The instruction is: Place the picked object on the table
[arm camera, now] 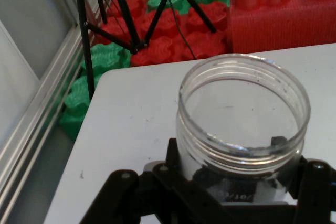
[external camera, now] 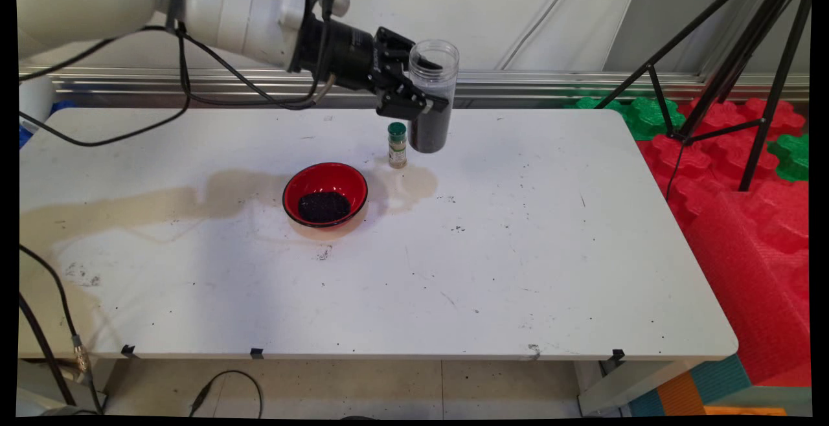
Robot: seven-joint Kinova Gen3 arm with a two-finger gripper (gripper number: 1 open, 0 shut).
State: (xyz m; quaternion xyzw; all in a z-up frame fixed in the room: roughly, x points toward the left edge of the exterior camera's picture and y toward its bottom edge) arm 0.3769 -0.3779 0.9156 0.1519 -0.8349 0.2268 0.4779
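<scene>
My gripper (external camera: 422,92) is shut on a clear plastic jar (external camera: 432,99) and holds it upright above the table's far middle. The jar's lower half is filled with dark grains and its mouth is open. In the hand view the jar's open rim (arm camera: 242,109) sits right above the black fingers (arm camera: 173,182). Just left of the jar's bottom stands a small spice bottle (external camera: 397,145) with a green cap. A red bowl (external camera: 325,194) holding a pile of dark grains sits on the table in front and to the left.
The white table (external camera: 453,270) has a brownish shadow running left from the bowl and scattered dark specks. Black tripod legs (external camera: 725,50) and red and green foam blocks (external camera: 745,173) stand off the table's right side. Black cables hang from the arm at left.
</scene>
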